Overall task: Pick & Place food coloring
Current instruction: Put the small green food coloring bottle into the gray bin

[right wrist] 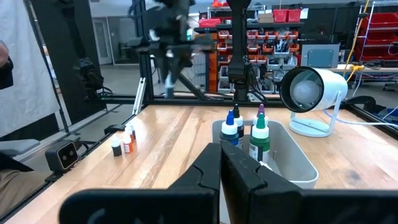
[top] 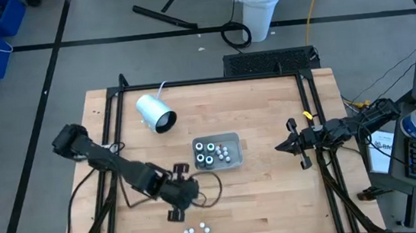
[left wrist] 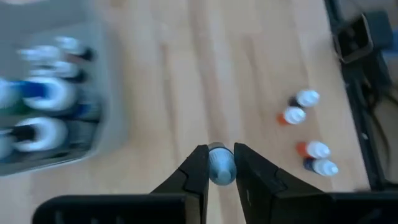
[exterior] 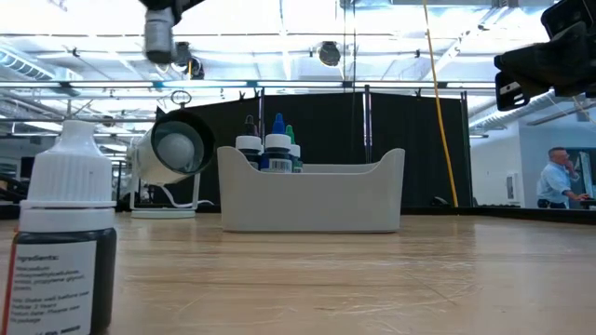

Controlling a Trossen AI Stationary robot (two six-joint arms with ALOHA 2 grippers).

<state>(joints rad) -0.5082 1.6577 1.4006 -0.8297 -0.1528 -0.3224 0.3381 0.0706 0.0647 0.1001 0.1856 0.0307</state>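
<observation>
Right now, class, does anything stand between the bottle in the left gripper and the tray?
Nothing visible does. The left gripper holds a bottle above bare wood, and the table between it and the tray shows no obstacle.

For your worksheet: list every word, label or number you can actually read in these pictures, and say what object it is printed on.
"Ingredients:" on the label of the near food coloring bottle in the low view.
The smaller lines under that heading: too small to read.
Labels on the bottles in the tray: too blurred to read.
Nothing else is legible.
</observation>
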